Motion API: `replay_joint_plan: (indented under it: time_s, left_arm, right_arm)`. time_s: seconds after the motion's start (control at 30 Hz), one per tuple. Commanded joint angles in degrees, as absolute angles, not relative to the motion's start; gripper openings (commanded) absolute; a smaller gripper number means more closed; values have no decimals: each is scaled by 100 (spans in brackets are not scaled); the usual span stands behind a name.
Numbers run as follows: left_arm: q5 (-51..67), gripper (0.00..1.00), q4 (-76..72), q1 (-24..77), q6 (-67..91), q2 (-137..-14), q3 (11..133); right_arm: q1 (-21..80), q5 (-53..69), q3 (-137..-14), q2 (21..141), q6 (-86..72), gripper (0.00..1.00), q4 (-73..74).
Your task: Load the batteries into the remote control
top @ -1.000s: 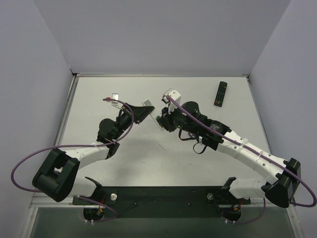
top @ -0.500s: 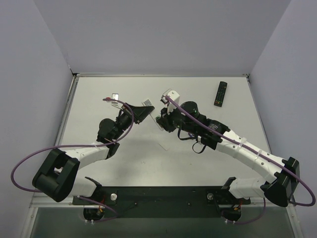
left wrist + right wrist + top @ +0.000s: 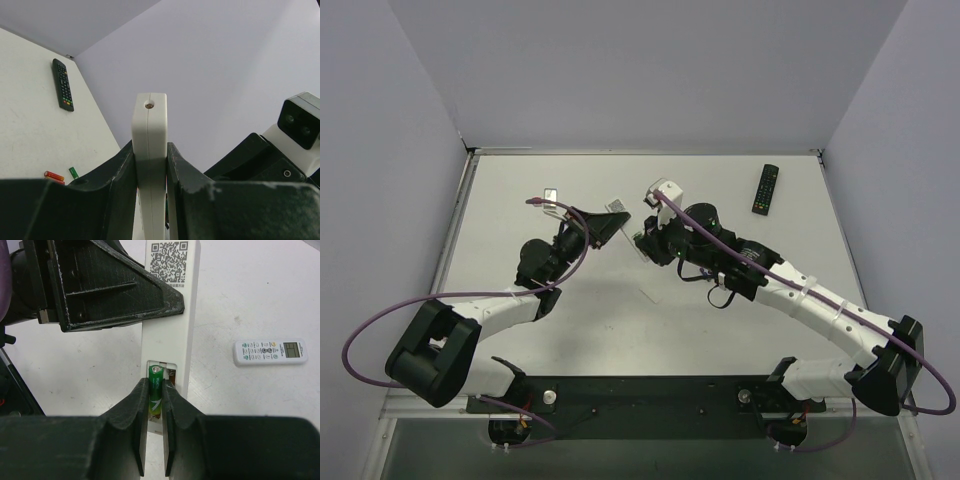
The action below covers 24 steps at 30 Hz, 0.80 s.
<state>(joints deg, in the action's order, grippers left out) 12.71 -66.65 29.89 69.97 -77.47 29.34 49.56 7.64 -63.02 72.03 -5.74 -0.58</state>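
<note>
Green battery [image 3: 155, 382] pinched lengthwise between the right fingers [image 3: 142, 402], closed tight on it, its tip right at the open battery bay [image 3: 169, 371] of the slim white remote [image 3: 172, 315]. Touching the bay or just above it, cannot tell. Remote held off the table [image 3: 260, 295] in mid-air near the middle of the workspace, its back with a QR sticker [image 3: 169, 255] turned toward the right wrist camera. Left fingers [image 3: 131, 167] clamped on the remote's two broad faces partway along, one end sticking out past the fingertips. Second green battery [image 3: 74, 173] lying loose on the table, just beside red batteries [image 3: 54, 176]. Farther off, a black remote [image 3: 63, 85] flat near the far right corner, well apart from both arms. Wider white remote with a display [image 3: 270, 351] flat on the table too, off to one side of the held remote in the right wrist view.
</note>
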Motion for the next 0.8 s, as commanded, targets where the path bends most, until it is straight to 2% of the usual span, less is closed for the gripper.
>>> replay_joint_plan:
  time_s: [0.0, 0.17, 0.4, 0.77]
  left_arm:
    - [1125, 0, -7400, 2962, 7242, -7515, 3032]
    - [1160, 0, -7365, 2962, 7251, -7480, 3006]
    - [1230, 0, -7339, 2971, 7251, -7488, 3050]
    - [1266, 0, -7304, 2979, 7277, -7506, 2988]
  right_arm:
    - [4922, 686, -6434, 7348, -721, 3, 255]
    - [4896, 773, -6434, 7365, -712, 3, 281]
    - [4896, 1019, -6495, 7444, -721, 15, 316]
    - [4896, 958, -6530, 7480, -712, 22, 325]
